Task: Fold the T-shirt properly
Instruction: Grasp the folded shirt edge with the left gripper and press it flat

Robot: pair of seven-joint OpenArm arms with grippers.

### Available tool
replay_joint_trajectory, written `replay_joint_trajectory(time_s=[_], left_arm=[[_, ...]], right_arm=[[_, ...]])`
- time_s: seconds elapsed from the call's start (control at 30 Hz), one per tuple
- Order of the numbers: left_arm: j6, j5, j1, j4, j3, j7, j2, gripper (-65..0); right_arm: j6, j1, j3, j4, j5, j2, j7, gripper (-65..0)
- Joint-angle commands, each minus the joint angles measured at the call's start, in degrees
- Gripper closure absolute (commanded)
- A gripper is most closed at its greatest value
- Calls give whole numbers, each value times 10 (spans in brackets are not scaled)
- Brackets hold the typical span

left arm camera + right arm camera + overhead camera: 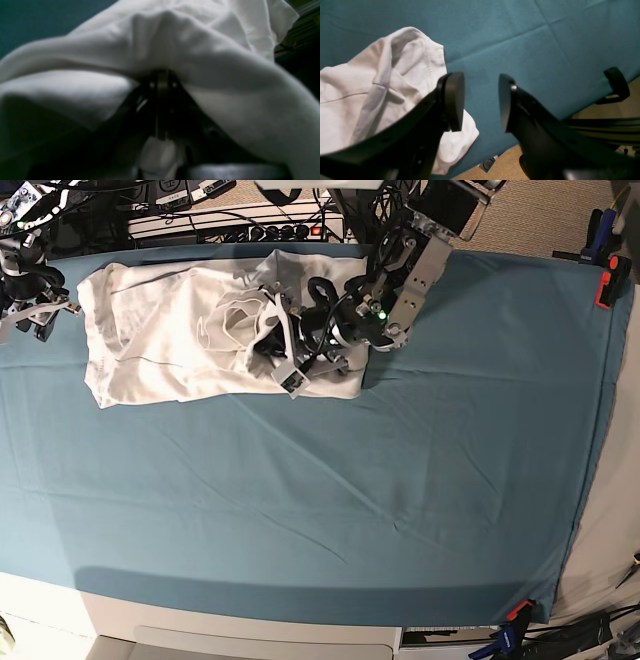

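Note:
The white T-shirt (pixel 160 340) lies crumpled at the table's far left in the base view. My left gripper (pixel 270 342) reaches into its right part and is shut on a raised bunch of the fabric. In the left wrist view the T-shirt (pixel 212 57) drapes over and around the closed left gripper (pixel 162 77), with a bit of cloth showing between the fingers lower down. My right gripper (pixel 481 100) stands open with nothing between its pads, just past the T-shirt's (pixel 370 95) edge. In the base view the right gripper (pixel 35 315) sits at the table's left edge beside the shirt.
A teal cloth (pixel 380 480) covers the table. A black clamp (pixel 615 85) holds the cloth at the table edge, with tan floor beyond. Orange clamps (pixel 605 285) grip the right edge. Cables and electronics (pixel 230 210) line the far side.

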Motion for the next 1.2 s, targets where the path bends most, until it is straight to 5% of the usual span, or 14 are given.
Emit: replay_joint_trajectory(time_s=[0.0,0.37,0.67,0.93,1.17], left_arm=[[-2,-8,-13,7,0,-10,8,0],[-3,-103,-17,7,-1,2,51,0],[-94,-104,-39,7,-1,-35,94,0],[-41,12,-86,5,-1,-49,90,0],[-23,19,-82,5,-1,-11,89,0]], right_arm=[[-1,1,3,7,3,10,15,-231],[-1,1,3,7,3,10,16,-232],[-1,1,3,7,3,10,17,-232],[-1,1,3,7,3,10,17,-232],[-1,1,3,7,4,10,17,-232]])
